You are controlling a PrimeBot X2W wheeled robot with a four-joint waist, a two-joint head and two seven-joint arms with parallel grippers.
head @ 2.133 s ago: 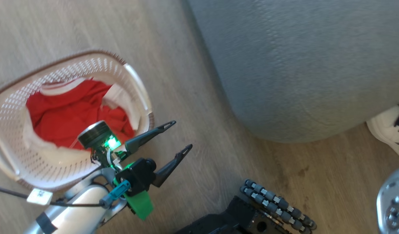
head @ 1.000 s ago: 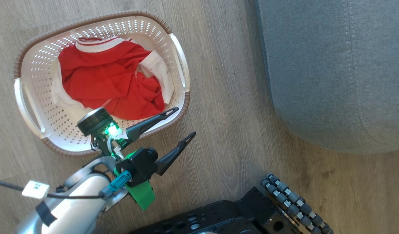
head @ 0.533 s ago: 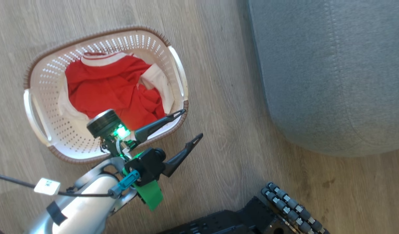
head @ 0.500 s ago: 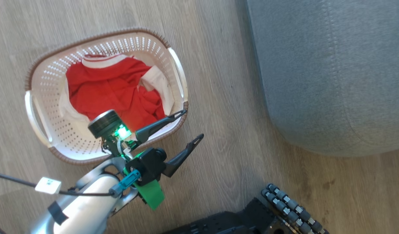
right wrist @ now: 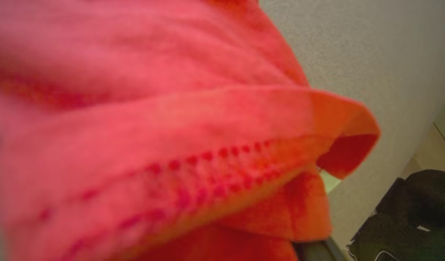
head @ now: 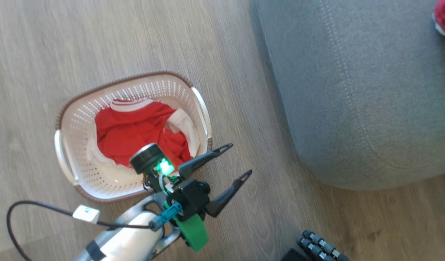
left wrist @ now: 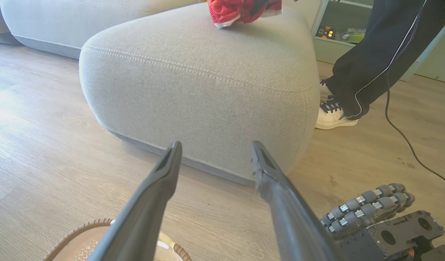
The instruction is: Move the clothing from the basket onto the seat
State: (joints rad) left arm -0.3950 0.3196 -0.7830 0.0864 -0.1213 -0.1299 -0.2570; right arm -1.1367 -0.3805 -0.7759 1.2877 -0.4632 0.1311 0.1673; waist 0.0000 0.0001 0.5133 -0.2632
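red cloth is in two places right now. most of the clothing (head: 135, 136) lies bunched in the basket (head: 75, 152) on the wood floor (head: 45, 54), with white trim showing at its top edge. one more red garment (left wrist: 240, 9) sits on the far part of the seat (head: 353, 90), well apart from the basket.

your left hand (head: 240, 158) is spread wide and empty. it hangs just beside the basket's near corner, one finger across the rim, both pointing toward the seat. your right hand you cannot judge: its wrist view has red fabric (right wrist: 153, 127) pressed close to the lens with grey cushion behind, so you cannot tell whether it grips or has let go.

that is the first risk. if a fold hangs on a finger when you draw that arm away, the garment may trail off the seat onto the floor.

the second is the basket. it looks light and its walls are full of holes. a fingertip coming in low from this side could catch the rim or a hole and tip or shove it rather than reach the cloth. a shallow pinch may also bring up one layer and leave the rest.

mind the person's shoe (left wrist: 335, 117) by the seat's far corner when you swing across.
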